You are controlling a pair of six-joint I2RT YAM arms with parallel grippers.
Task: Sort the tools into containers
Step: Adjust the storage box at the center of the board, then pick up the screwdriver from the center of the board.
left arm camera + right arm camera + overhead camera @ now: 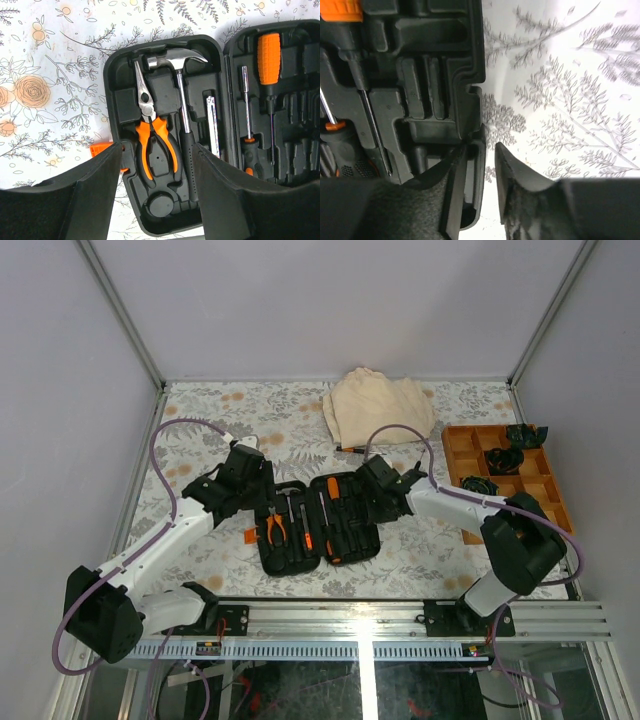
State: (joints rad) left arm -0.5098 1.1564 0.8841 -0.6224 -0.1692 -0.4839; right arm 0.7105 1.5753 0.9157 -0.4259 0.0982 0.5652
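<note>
Right hand [480,149]: narrow, astride tool case [114,95] right rim, unclamped.
Left hand [157,146]: half-spread, empty, over tool case left half.
Contents: tool case open; pliers [152,142], hammer [177,60], screwdrivers [269,60] slotted.

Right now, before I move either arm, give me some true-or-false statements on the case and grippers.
1. The tool case lies open. True.
2. The pliers sit in its right half. False: left half, beside the hammer.
3. The left gripper holds the hammer. False: it is open, holding nothing.
4. The right gripper straddles the case's rim. True.
5. The beige cloth covers the case. False: it lies beyond, apart.
</note>
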